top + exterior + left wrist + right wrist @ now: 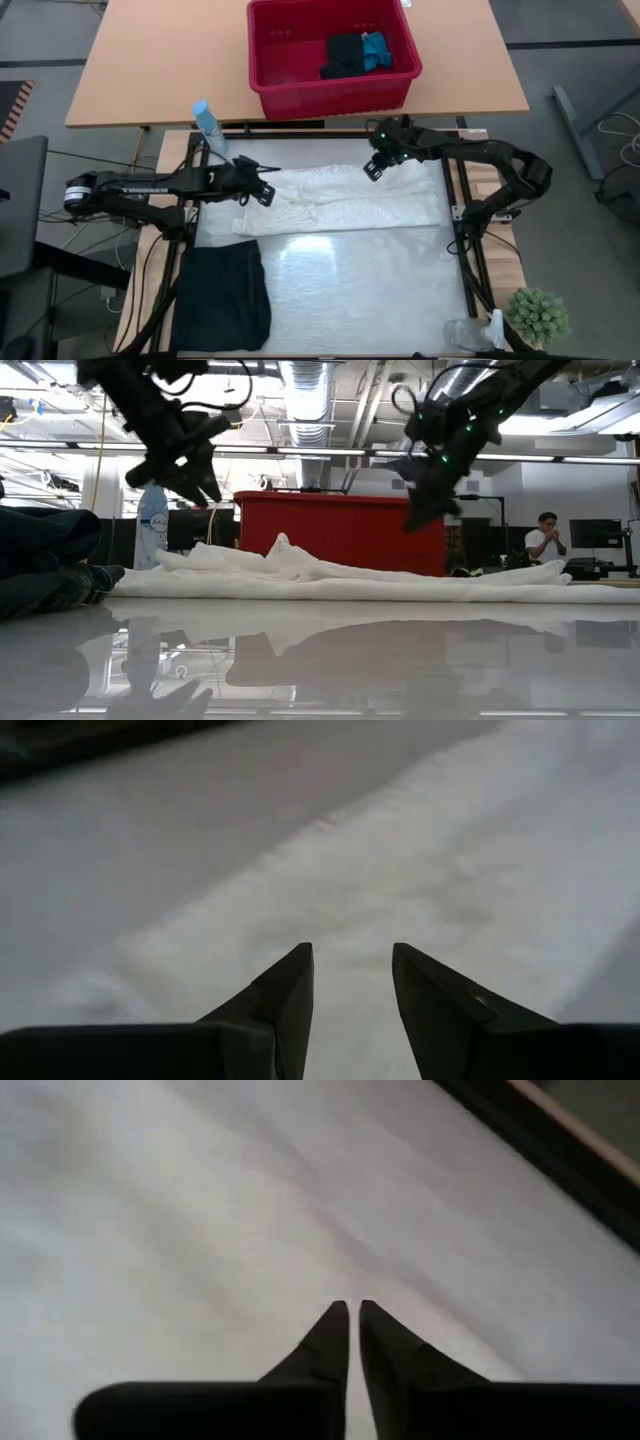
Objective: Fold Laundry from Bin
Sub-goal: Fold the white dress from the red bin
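The red bin (300, 70) holds black and blue laundry (355, 52); left end effector (268, 190) open, right end effector (370, 168) barely parted, both empty.

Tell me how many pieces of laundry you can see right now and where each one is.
4: a white garment spread across the table, a black garment folded at the table's near-left corner, and a black piece and blue piece in the red bin. More may be hidden.
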{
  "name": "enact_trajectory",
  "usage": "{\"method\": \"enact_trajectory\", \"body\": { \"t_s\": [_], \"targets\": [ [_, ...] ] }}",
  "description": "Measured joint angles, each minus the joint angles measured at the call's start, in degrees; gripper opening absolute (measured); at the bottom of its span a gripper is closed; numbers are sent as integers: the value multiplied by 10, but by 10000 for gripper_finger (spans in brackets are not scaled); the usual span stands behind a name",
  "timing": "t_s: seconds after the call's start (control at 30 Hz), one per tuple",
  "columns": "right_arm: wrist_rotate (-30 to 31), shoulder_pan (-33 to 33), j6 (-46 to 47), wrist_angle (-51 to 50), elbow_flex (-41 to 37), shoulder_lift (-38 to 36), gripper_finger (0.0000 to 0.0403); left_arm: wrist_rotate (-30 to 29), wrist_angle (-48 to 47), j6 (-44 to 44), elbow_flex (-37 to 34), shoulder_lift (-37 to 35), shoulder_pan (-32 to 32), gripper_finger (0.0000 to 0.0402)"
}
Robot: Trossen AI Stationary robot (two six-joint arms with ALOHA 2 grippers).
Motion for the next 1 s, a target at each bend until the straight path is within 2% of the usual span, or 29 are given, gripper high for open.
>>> {"method": "enact_trajectory", "body": {
  "t_s": [0.07, 0.13, 0.23, 0.33, 0.43, 0.73, 1.0],
  "targets": [
    [-58, 12, 16, 61, 0, 0, 78, 24, 75, -22, -50, -24, -10, 128],
    [-81, 32, 34, 121, 0, 6, 104, 30, 144, -46, -95, -50, -18, 128],
    [-81, 67, 58, 201, 1, 25, 149, 27, 200, -55, -139, -99, -24, 128],
    [-46, 109, 60, 257, 22, 62, 187, 22, 194, -56, -155, -141, -27, 128],
    [-18, 143, 31, 254, 68, 111, 207, 13, 189, -56, -157, -173, -28, 128],
    [-33, 190, 29, 159, 228, 248, 208, -19, 118, -51, -158, -219, -29, 128],
    [-17, 193, 45, 129, 276, 304, 207, -17, 106, -49, -158, -214, -41, 128]
  ]
}}
